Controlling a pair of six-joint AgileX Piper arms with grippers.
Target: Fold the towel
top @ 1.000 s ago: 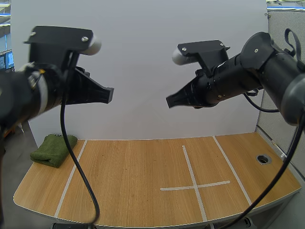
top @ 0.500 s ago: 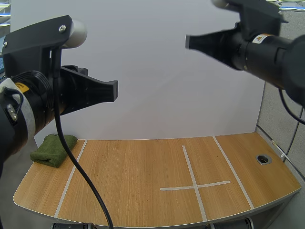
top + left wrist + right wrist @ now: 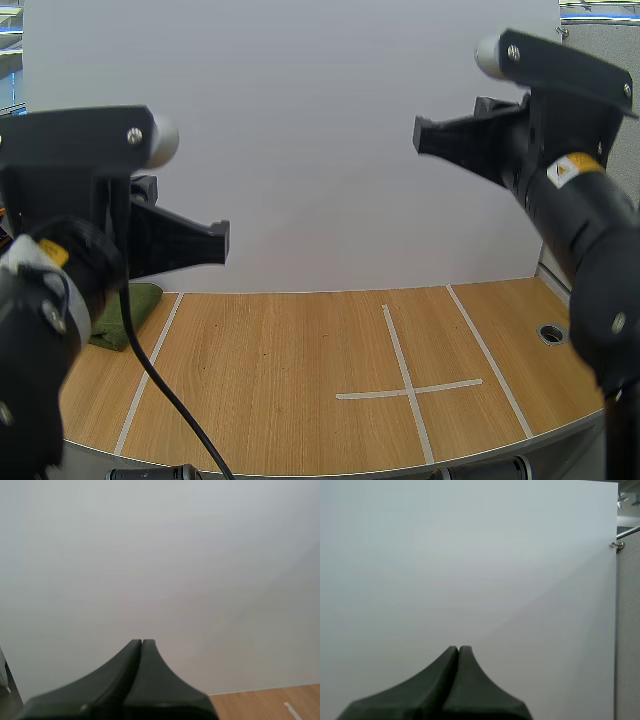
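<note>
A folded green towel (image 3: 132, 312) lies at the far left of the wooden table (image 3: 300, 380), partly hidden behind my left arm. My left gripper (image 3: 224, 240) hangs high above the table's left side, shut on nothing; in the left wrist view its fingers (image 3: 141, 643) lie together as one dark wedge facing the white wall. My right gripper (image 3: 420, 137) is raised high over the right side, also shut on nothing, its fingers (image 3: 458, 650) closed together before the white wall.
White tape lines (image 3: 408, 385) form a cross right of the table's centre, and another strip (image 3: 150, 370) runs along the left side. A round cable hole (image 3: 552, 333) sits near the right edge. A white wall stands behind the table.
Both arms have drawn back toward the camera. The left gripper stayed at about the same height; the right gripper rose, then settled a little lower. The towel stayed in place.
</note>
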